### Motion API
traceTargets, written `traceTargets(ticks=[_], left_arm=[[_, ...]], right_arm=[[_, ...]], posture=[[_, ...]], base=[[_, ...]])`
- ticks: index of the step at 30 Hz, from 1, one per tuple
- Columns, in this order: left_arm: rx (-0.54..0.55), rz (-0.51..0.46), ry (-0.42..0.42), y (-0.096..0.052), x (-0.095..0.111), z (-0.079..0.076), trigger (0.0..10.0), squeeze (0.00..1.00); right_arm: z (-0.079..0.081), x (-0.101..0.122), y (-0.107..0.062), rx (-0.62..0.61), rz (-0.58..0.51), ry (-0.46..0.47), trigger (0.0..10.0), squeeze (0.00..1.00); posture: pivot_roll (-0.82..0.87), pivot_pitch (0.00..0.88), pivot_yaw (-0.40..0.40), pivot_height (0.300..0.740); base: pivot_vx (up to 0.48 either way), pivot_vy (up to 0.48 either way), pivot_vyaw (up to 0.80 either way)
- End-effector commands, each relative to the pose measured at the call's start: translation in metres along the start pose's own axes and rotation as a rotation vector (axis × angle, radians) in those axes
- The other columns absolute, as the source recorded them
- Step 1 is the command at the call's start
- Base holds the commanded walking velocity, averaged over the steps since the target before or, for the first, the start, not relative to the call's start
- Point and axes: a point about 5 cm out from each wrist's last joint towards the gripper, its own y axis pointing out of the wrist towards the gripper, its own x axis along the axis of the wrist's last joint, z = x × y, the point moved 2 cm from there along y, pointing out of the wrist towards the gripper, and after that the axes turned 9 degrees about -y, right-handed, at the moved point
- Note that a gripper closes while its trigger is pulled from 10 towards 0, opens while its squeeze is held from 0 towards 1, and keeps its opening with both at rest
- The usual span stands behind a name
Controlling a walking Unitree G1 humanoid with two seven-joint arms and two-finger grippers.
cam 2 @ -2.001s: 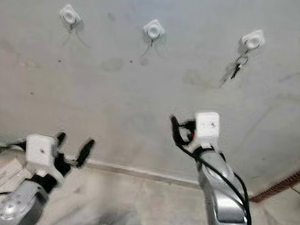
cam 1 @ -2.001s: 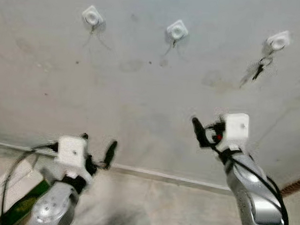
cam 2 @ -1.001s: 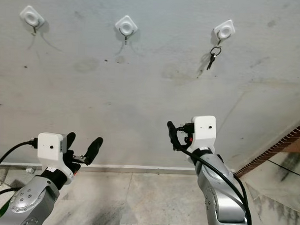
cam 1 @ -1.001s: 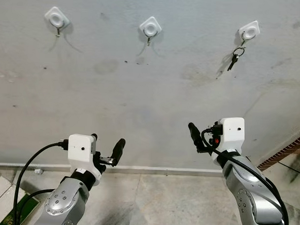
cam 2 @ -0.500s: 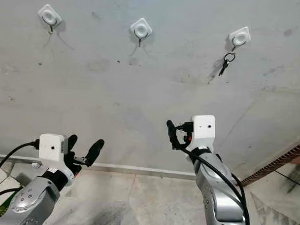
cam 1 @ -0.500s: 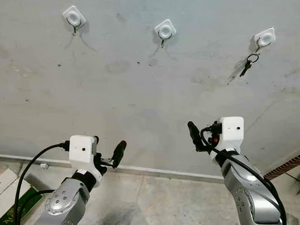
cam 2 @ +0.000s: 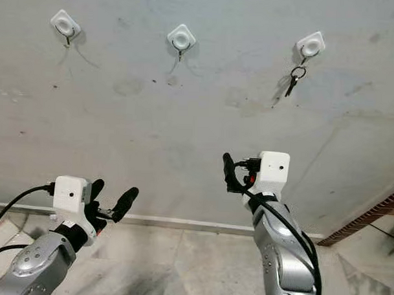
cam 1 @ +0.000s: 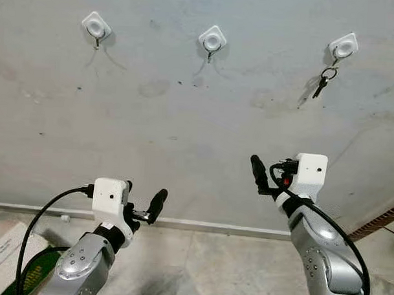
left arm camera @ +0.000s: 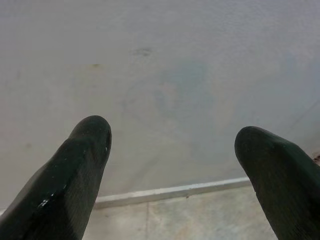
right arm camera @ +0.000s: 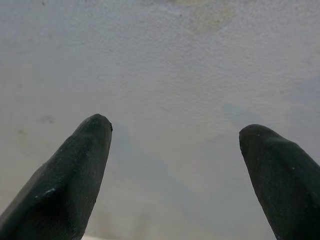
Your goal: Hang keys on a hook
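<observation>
You are facing a stained, pale grey plaster wall (cam 1: 185,121) with three small white square adhesive hooks set in a row high up: the left white hook (cam 1: 96,25), the middle white hook (cam 1: 212,40) and the right white hook (cam 1: 343,46). The small dark bunch of keys on a metal ring (cam 1: 322,79) hangs from the right white hook, lying against the wall just below it; the other two hooks carry no keys. Your left end effector (cam 1: 143,199) is held low in front of the wall's foot, well below and apart from the left and middle hooks, with its two long black fingers (left arm camera: 75,175) spread wide apart and holding nothing; through the left wrist view you see bare wall and the pale skirting strip (left arm camera: 175,191) between them. Your right end effector (cam 1: 264,178) is held about as low, pointing roughly level at the wall well below the keys, and its black fingers (right arm camera: 70,175) are likewise spread apart around nothing, with plain wall between them. At the lower left corner, on the grey tiled floor (cam 1: 206,264), lies a green and white box (cam 1: 18,264), partly hidden by the left arm's black cable (cam 1: 39,213).
</observation>
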Motion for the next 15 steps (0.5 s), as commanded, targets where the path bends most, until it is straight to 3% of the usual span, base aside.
traceTargets(ticks=[1, 6, 15], left_arm=[[-0.019, 0.02, 0.018, 0.002, 0.0, 0.001, 10.0, 0.0], [-0.025, 0.021, 0.018, 0.006, 0.002, 0.001, 10.0, 0.0], [-0.051, 0.034, 0.013, 0.003, -0.008, -0.011, 10.0, 0.0]], right_arm=[[0.005, -0.002, 0.002, -0.007, -0.014, 0.004, 10.0, 0.0], [0.011, -0.003, 0.004, 0.0, -0.034, 0.002, 10.0, 0.0], [0.004, -0.008, 0.006, -0.007, 0.003, -0.038, 10.0, 0.0]], posture=[[0.13, 0.079, 0.081, 0.74], [0.13, 0.076, 0.084, 0.74], [0.12, 0.077, 0.055, 0.74]], base=[[0.0, 0.0, 0.0], [0.0, 0.0, 0.0], [0.0, 0.0, 0.0]])
